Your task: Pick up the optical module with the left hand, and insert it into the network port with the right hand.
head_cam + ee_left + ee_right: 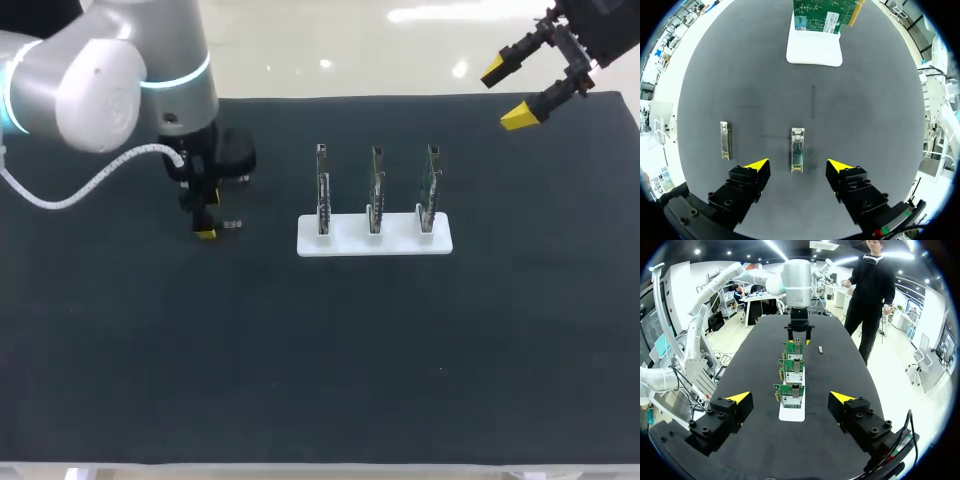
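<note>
Left wrist view: claw [798, 163] gapes astride optical module [797, 149].

A white stand [400, 243] sits on the table [300, 380], slightly beyond the middle of the dark, matte sheet that covers the tabletop. The stand is a flat, oblong base, with its long side parallel to the table's near edge. Three green circuit boards [376, 185] stand upright in the stand, parallel and evenly spaced in a row along its length, one near each end and one at the middle. A second small metal module [726, 140] lies flat on the table, well apart from the stand, beyond one of its short ends and to one side of its long axis.
</note>
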